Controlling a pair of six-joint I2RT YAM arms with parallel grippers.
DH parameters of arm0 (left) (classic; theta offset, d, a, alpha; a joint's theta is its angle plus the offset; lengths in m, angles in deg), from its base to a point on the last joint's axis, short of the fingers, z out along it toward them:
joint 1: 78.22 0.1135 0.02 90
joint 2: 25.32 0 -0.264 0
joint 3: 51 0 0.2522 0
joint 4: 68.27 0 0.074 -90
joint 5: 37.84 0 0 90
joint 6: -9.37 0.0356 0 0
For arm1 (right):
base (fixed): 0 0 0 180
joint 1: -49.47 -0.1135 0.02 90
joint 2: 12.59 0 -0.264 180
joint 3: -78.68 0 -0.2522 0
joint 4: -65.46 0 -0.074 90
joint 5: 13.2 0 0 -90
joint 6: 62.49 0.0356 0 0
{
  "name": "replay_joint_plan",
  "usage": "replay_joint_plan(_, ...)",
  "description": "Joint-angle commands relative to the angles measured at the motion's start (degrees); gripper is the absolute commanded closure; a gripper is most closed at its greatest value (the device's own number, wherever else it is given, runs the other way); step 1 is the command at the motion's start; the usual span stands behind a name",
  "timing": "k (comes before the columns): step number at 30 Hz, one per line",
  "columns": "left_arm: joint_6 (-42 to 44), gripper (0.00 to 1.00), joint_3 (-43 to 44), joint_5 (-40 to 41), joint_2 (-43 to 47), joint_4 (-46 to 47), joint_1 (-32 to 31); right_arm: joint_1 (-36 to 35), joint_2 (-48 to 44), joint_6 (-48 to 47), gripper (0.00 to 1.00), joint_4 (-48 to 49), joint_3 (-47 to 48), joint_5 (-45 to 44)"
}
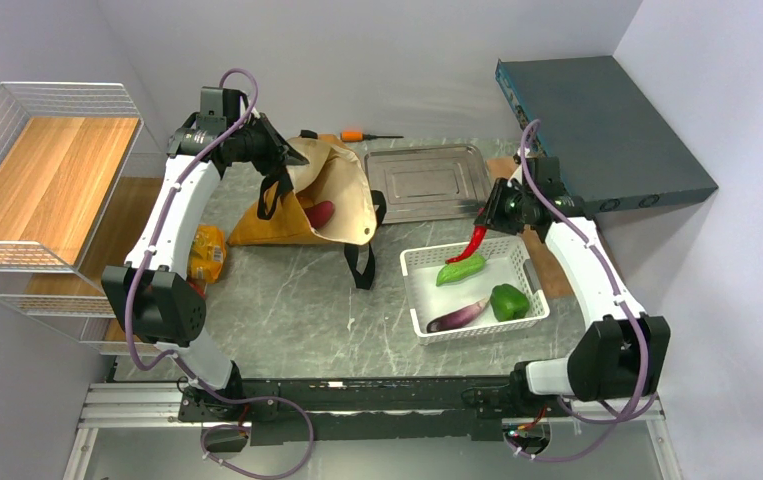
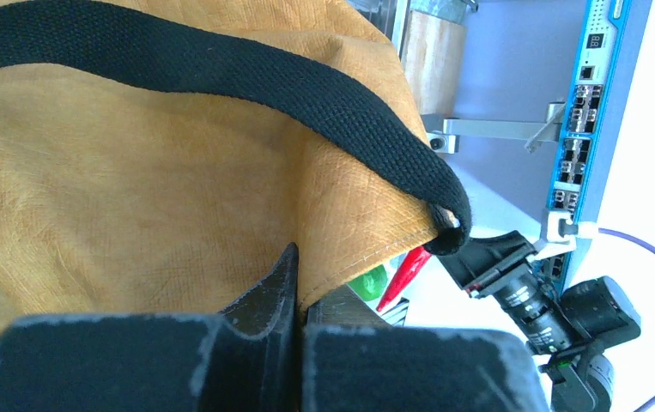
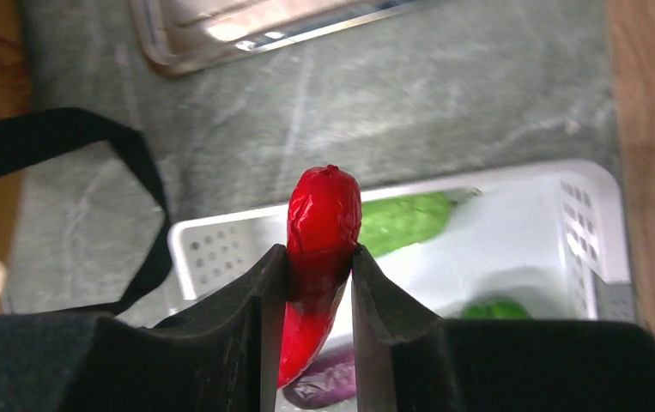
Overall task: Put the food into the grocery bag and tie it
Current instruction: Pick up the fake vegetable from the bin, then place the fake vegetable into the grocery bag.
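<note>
- Top external view, far left: a yellow snack packet lay on the table beside the left arm.
- The left gripper was pressed together on the rim of the grocery bag, holding it up so the cream-lined mouth faced right. The left wrist view showed us the fabric nipped between the jaws.
- A magenta root lay just inside that mouth.
- The right gripper was pinching a red chilli near its upper end. Its long axis hung roughly upright, tip down, over the far left corner of the white basket.
- We judged the coming move turned on this: the bag's mouth lay to the left of the chilli, well apart, with a black strap on the table between them. The right arm was the nearer one.
- The basket held a pale green pepper, a bell pepper and an aubergine.
</note>
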Motion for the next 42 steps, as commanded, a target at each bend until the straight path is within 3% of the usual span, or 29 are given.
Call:
replay_joint_plan(1,-0.46,1.00,0.72,-2.25,1.09,2.86,0.26,0.17,-3.63,-0.96,0.91,7.14,3.84,11.96)
replay_joint_plan(12,-0.55,1.00,1.05,-2.25,0.82,3.04,0.30,-0.14,-6.65,2.32,0.91,22.12,2.87,27.75)
replay_joint_plan(16,-0.42,1.00,1.39,-2.08,0.89,2.98,0.30,-1.33,-7.58,3.19,0.92,28.63,1.58,29.86)
replay_joint_plan(27,-0.77,1.00,1.60,-2.73,1.07,4.14,0.66,-8.27,-6.97,1.46,0.96,43.38,1.12,23.94)
replay_joint_plan(42,-1.13,1.00,-0.86,-3.08,3.50,4.72,0.65,-26.22,3.75,-6.59,0.91,62.25,5.23,9.56)
